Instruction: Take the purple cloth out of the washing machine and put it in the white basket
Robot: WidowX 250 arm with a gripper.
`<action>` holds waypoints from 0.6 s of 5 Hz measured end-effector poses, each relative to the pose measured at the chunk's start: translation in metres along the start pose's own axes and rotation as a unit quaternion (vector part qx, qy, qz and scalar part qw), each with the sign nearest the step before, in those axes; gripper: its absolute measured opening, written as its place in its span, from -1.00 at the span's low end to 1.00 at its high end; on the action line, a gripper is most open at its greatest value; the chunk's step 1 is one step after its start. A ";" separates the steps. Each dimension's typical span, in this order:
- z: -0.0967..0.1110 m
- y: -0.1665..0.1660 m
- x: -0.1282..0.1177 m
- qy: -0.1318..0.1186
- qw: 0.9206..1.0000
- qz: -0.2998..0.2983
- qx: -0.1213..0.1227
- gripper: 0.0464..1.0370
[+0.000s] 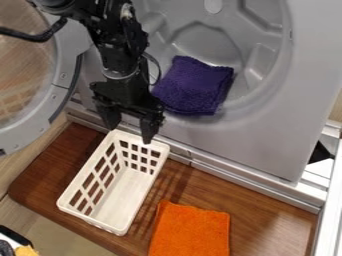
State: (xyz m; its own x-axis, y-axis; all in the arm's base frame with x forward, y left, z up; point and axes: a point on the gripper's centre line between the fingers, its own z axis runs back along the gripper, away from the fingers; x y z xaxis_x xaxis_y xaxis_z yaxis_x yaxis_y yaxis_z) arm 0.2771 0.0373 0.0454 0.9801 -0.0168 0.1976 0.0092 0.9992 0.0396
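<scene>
Purple cloth in the drum, open gripper at the white basket

Item: one gripper [129, 132], black, pointing down at the end of the black arm [119, 47]. State: open, its two fingers spread apart with nothing between them. In the camera view it hangs at the upper end of the basket, in front of the washing machine; whether it touches the rim cannot be told.

Item: one purple cloth [194, 85], nubbly, bunched in a rough square. Location: inside the washing machine [304, 80], at the front of the grey drum [204, 42], to the right of the gripper and higher in the view, apart from its fingers.

Item: one white basket [119, 197], oblong, with gridded openings in its sides. Location: just below the gripper in the view, running from there down and to the left. Its visible floor is bare.

Item: one orange cloth [194, 232], laid flat. Location: below the gripper and to its right in the view, beside the basket.

Item: one round door [61, 82], swung open, with a clear pane. Location: left of the gripper.

Item: one brown wooden board [267, 217], glossy, below the gripper, bearing the basket and the orange cloth.
</scene>
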 end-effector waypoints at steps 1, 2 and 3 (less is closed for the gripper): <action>-0.003 -0.003 0.022 -0.048 0.999 -0.022 -0.010 0.93; -0.001 -0.001 0.039 -0.074 0.997 -0.021 -0.009 0.93; -0.015 -0.001 0.048 -0.083 0.996 -0.003 -0.026 0.93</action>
State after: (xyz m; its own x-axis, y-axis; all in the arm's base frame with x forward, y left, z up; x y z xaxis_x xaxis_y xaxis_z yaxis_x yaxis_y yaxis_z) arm 0.3272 0.0364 0.0406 0.9339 -0.0239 0.3569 0.0288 0.9995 -0.0084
